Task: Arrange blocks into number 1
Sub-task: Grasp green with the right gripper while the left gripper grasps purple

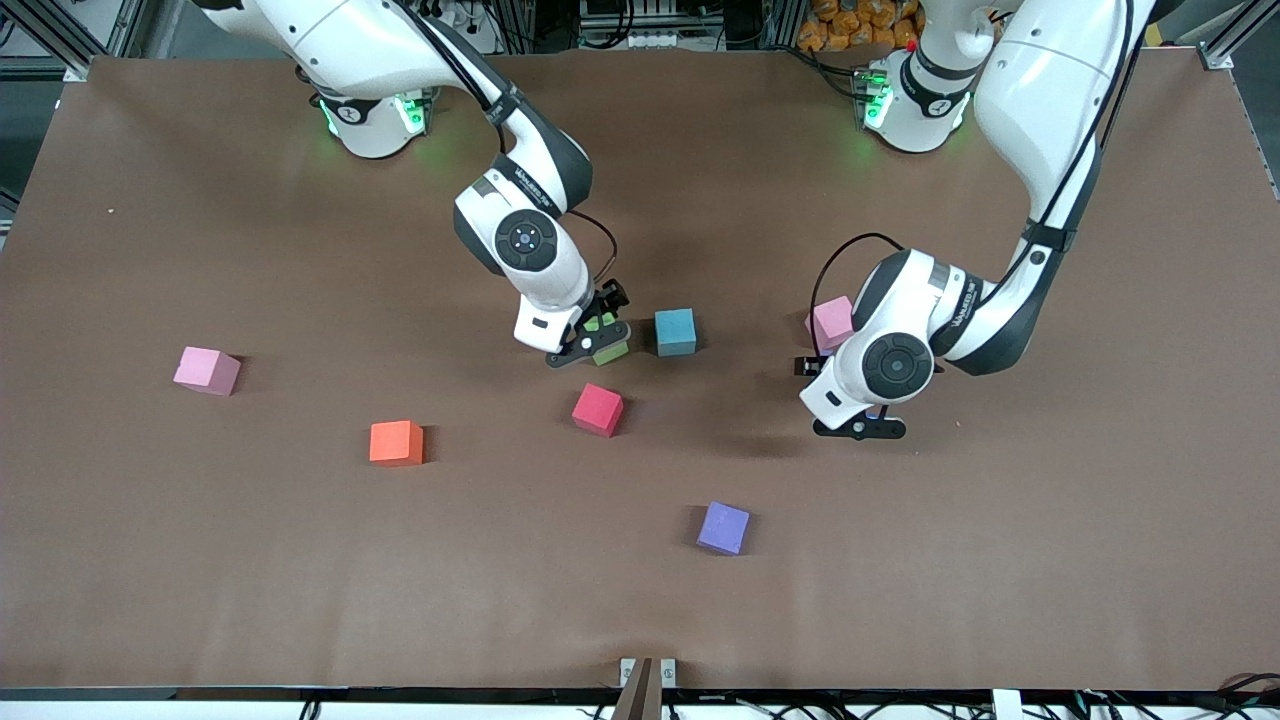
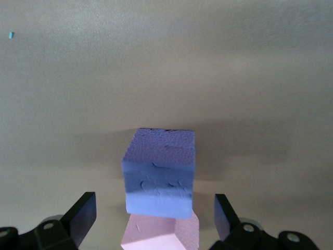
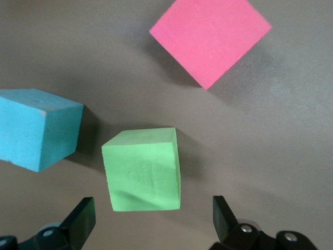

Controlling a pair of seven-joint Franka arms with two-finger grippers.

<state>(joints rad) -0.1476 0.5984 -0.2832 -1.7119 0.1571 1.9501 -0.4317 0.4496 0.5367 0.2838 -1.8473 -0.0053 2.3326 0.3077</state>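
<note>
count: two pink blocks (image 1: 207, 370) (image 1: 831, 322), two purple (image 1: 723, 527) (image 2: 158, 174), one each green (image 3: 142, 169), light blue (image 1: 676, 332), red (image 1: 598, 409), orange (image 1: 396, 443), scattered on the table (image 1: 200, 560). right gripper (image 3: 151, 221) spread wide over the green one, left gripper (image 2: 153, 219) wide over a purple block touching a pink one.

Green (image 3: 143, 169) sits right beside light blue (image 1: 675, 331), red (image 1: 598, 409) just nearer the camera; orange (image 1: 396, 442), purple (image 1: 723, 527), two pinks (image 1: 207, 370) scattered.

Front camera high, facing robot bases across table (image 1: 200, 560). Wrist cameras close, looking down; green block (image 3: 143, 169) (image 1: 610, 350) shared with front.
</note>
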